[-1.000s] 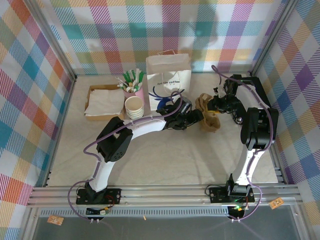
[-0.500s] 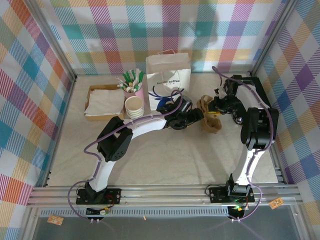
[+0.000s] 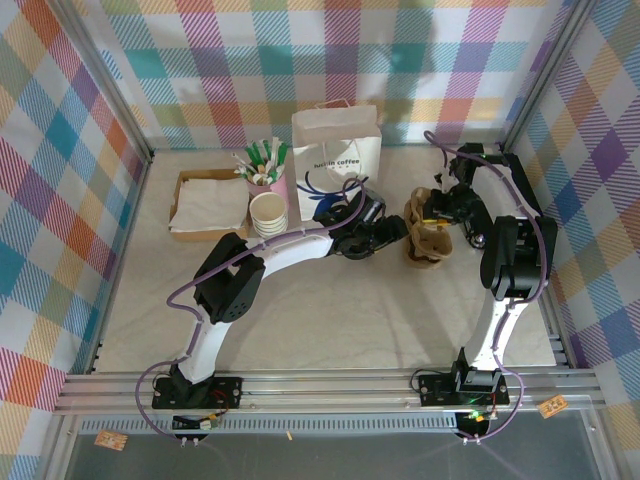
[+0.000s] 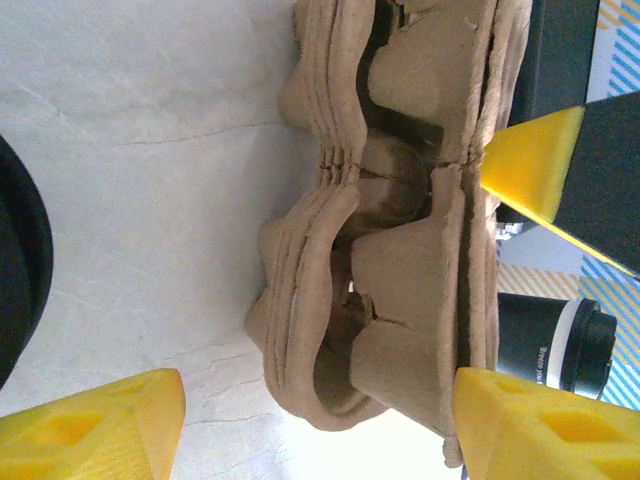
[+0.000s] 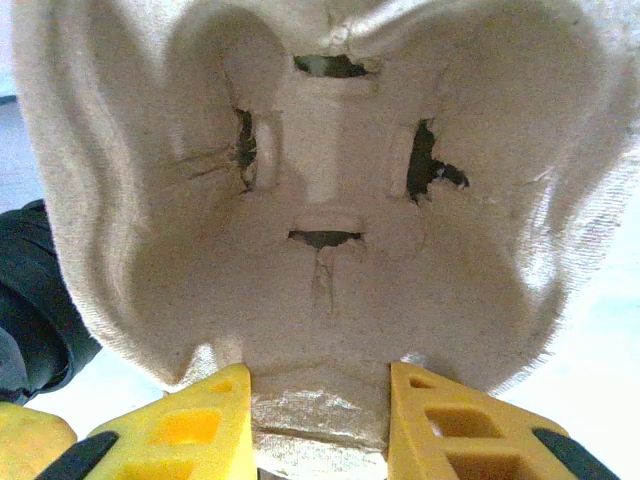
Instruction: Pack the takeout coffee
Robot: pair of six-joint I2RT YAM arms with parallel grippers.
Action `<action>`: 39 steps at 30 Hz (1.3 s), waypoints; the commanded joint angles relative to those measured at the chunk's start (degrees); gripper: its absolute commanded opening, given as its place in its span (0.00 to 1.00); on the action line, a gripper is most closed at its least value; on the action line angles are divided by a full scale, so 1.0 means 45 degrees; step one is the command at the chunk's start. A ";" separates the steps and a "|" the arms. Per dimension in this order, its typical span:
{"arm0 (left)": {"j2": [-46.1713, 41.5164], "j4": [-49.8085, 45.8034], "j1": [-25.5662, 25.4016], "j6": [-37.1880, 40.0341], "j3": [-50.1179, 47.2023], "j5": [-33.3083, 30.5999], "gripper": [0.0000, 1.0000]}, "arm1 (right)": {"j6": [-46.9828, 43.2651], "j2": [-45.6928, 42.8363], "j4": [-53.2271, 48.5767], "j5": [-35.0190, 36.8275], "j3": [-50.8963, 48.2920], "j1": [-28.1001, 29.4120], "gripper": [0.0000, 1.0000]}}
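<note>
A stack of brown pulp cup carriers (image 3: 427, 240) stands on edge on the table, right of centre. My right gripper (image 3: 433, 214) is shut on a rim tab of that stack (image 5: 320, 290), one yellow finger (image 5: 190, 430) on each side. My left gripper (image 3: 396, 233) is open at the stack's near end (image 4: 400, 300); one pad (image 4: 530, 430) is close to the stack, the other (image 4: 100, 435) well apart. The takeout coffee (image 4: 555, 345) stands upright behind the stack, navy below, pale band, black lid.
A white paper bag (image 3: 337, 150) stands at the back. Left of it are a pink cup of stirrers (image 3: 265, 170), a stack of paper cups (image 3: 268, 213) and a tray of napkins (image 3: 208, 203). A dark round thing (image 4: 15, 260) lies near my left gripper.
The right gripper has shifted slightly right and turned the carrier stack more upright. The left arm has hardly moved and its jaws stay open.
</note>
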 commanded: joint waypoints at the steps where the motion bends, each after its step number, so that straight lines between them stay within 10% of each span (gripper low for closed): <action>1: -0.0528 -0.0370 0.0093 0.0245 0.0339 0.0142 0.71 | 0.0038 0.0015 -0.0107 0.0466 0.0295 0.0368 0.32; 39: -0.0207 0.1004 -0.0047 -0.1235 -0.0423 0.1022 0.68 | 0.0007 0.0018 -0.0433 -0.1757 -0.0111 -0.0314 0.30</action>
